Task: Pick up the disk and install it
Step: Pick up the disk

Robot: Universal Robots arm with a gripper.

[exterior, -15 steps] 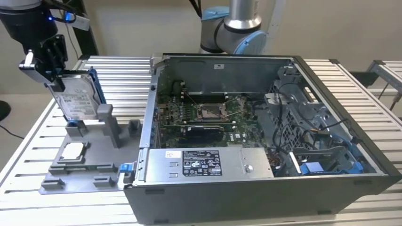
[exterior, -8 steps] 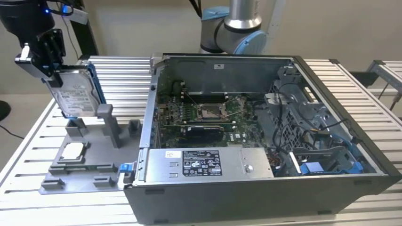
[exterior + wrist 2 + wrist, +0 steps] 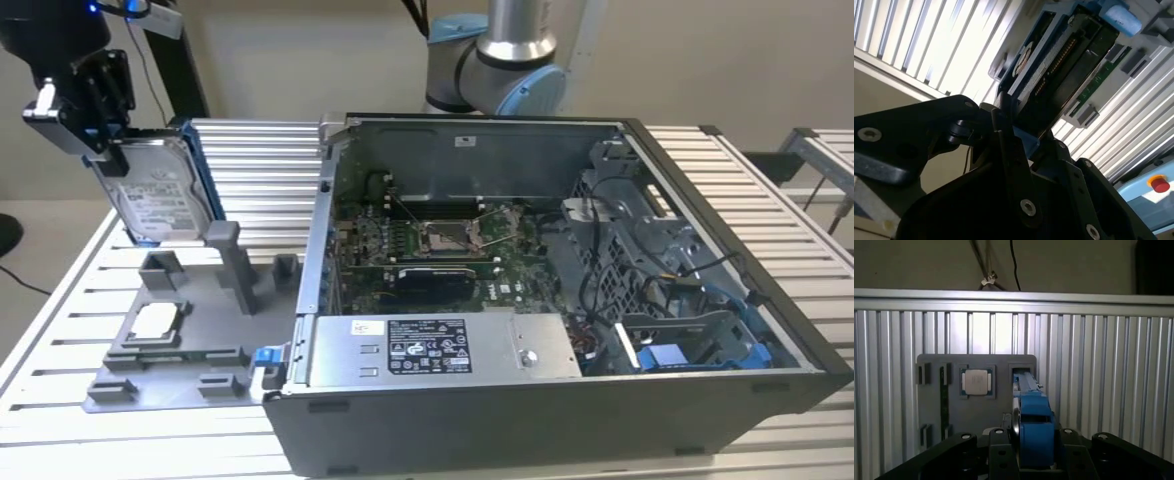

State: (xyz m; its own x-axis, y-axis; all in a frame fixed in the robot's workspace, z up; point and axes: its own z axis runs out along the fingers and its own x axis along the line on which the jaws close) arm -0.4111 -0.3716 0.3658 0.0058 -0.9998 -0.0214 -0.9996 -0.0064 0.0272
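The tool [image 3: 96, 135] is closed on the upper end of the disk [image 3: 158, 195], with a black finger pressed against each flat side. The disk stands on edge and nearly upright. Its white label faces the exterior camera, and its blue bracket runs along the edges. In the exterior view it sits well off the case's open side, towards the exterior view's left. That places it at the far end of the grey holder [image 3: 174, 385], which lies on the table [image 3: 774, 200] just beside the case. The disk's lower end sits low against the holder's far posts. Whether it is resting in a slot there or is just clear of it cannot be told.

A small square silver chip [image 3: 154, 322] lies flat in a recess of the holder, on the side away from the case and apart from the disk.

In the first wrist view the disk [image 3: 1031, 415] is seen edge-on, with its blue bracket clamped between the fingers [image 3: 999, 450]. The holder [image 3: 974, 415] and chip [image 3: 976, 381] lie beyond it on the slatted table [image 3: 1104, 365]. In the second wrist view the disk [image 3: 1054, 70] stretches away from the fingers [image 3: 1004, 145], showing its dark connector edge.

Inside the case, a grey box with a white label [image 3: 434, 345] fills the near corner beside the holder. A green circuit board [image 3: 441, 240] lies behind that box. The arm [image 3: 514, 50] rises behind the case's far wall.
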